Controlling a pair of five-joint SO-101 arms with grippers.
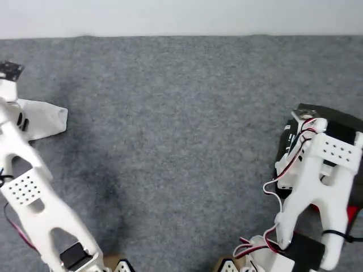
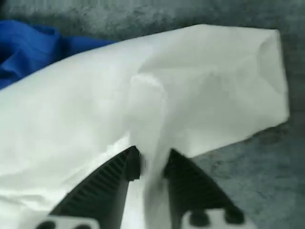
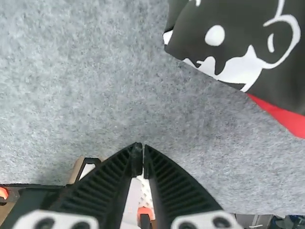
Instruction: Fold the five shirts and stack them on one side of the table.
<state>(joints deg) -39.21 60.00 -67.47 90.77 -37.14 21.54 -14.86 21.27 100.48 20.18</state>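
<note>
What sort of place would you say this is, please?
Likely a robotics test bench: a grey felt-covered table, the left claw closing on a white shirt, a black shirt beside the right arm.

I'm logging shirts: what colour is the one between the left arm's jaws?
White. The shirt shows best in the left wrist view.

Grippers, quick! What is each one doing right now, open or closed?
Left gripper: partly open, closing on a fold of the white shirt.
Right gripper: closed, holding nothing.
</note>
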